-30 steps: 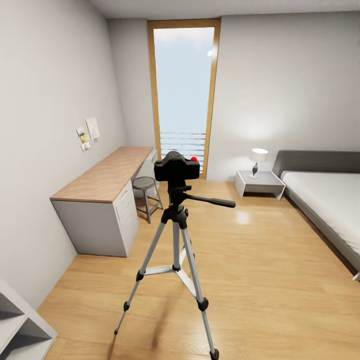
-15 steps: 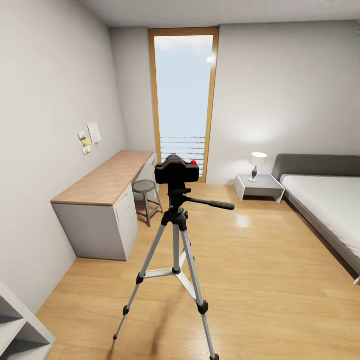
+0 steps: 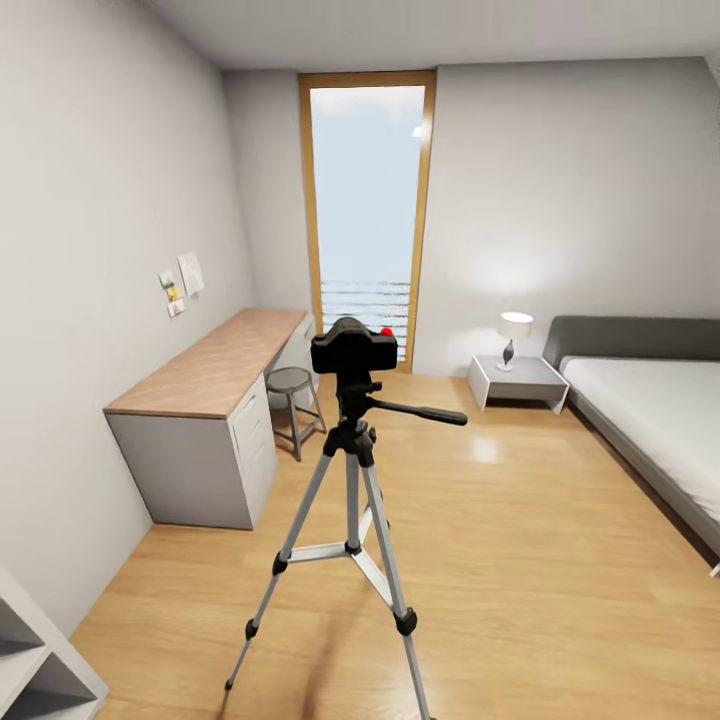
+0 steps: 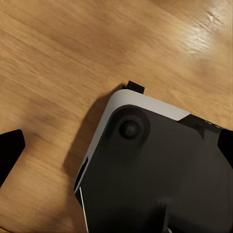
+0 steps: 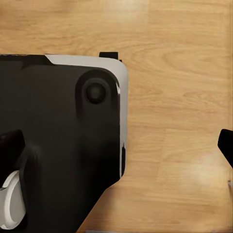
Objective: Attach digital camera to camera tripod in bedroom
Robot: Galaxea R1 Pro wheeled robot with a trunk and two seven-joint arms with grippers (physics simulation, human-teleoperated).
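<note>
Digital camera (image 3: 353, 350): seated atop camera tripod (image 3: 350, 480), straight ahead. Both end effectors (image 4: 116, 150) (image 5: 121, 145): spread wide, empty, aimed floorward.

head view faces window (image 3: 367, 200) across bedroom, wrist views look down, sharing floor (image 4: 58, 58)

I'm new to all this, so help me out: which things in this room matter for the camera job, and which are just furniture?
Part of the job:
digital camera, sitting on top of the stand
camera tripod

Just there:
desk
stool
bed
lamp
nightstand
window
</note>
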